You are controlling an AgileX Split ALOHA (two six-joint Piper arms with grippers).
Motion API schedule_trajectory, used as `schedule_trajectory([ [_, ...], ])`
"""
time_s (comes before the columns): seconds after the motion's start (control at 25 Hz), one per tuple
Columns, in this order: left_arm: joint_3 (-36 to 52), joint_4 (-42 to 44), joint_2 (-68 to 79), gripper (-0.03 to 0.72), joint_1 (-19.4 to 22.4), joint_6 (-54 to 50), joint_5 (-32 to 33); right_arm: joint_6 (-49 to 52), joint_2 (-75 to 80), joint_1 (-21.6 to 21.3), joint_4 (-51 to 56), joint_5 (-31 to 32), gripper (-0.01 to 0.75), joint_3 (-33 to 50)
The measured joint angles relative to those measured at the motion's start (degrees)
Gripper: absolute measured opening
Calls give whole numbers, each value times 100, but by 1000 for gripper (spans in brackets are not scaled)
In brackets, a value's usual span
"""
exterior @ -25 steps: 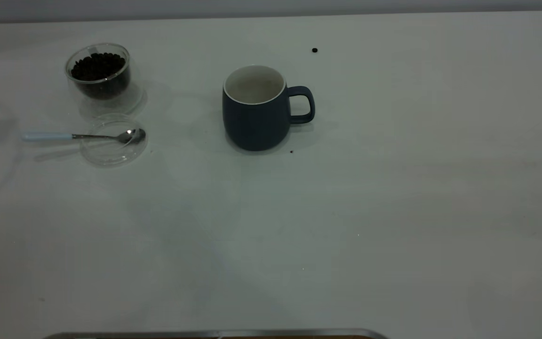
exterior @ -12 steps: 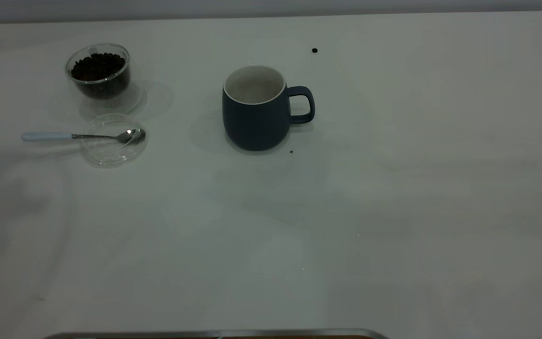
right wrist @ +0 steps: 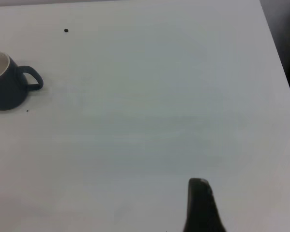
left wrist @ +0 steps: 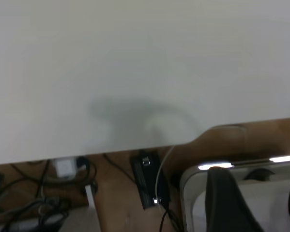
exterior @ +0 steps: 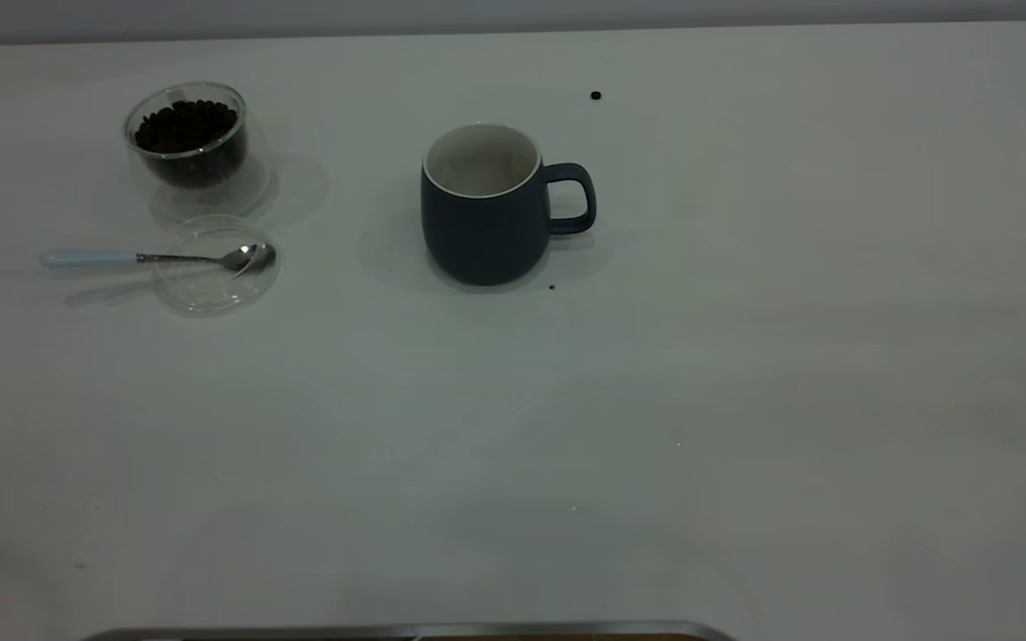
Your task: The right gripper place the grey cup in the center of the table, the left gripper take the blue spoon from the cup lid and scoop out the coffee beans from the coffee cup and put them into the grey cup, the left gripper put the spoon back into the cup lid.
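The grey cup [exterior: 488, 206] stands upright near the middle of the white table [exterior: 655, 401], its handle pointing toward the exterior view's right; the off-white inside looks bare as far as can be seen. It shows again at the edge of the right wrist view [right wrist: 7, 81]. Well off to the exterior view's left, the coffee cup [exterior: 192, 147] stands upright and holds a heap of coffee beans [exterior: 185, 125]. Just in front of it, almost touching, lies the cup lid [exterior: 215, 264], flat on the table. The blue spoon [exterior: 157, 258] lies across the lid, its metal bowl resting inside near the lid's right rim and its pale handle reaching out past the left rim. One stray bean [exterior: 596, 95] lies behind the cup, well apart from it, and a tiny dark speck [exterior: 552, 288] sits close to the cup's base. The left end effector [left wrist: 261, 203] hangs over the table's edge, far from the spoon, above cables [left wrist: 149, 179] and a grey tray [left wrist: 198, 193]; it is partly open. Of the right end effector [right wrist: 201, 205] only one dark finger shows above bare table, well away from the cup, and it is open.
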Motion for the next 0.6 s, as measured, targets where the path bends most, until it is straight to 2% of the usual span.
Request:
schedule_trajectory([
  [0.2, 982, 0, -1440, 387, 0, -38, -144, 0, 0, 0, 0, 0, 531, 0],
  [0.4, 1792, 0, -2221, 387, 0, -92, -158, 0, 0, 0, 0, 2, 531, 0],
  [0.6, 1926, 0, -2759, 387, 0, -122, -190, 0, 0, 0, 0, 2, 531, 0],
])
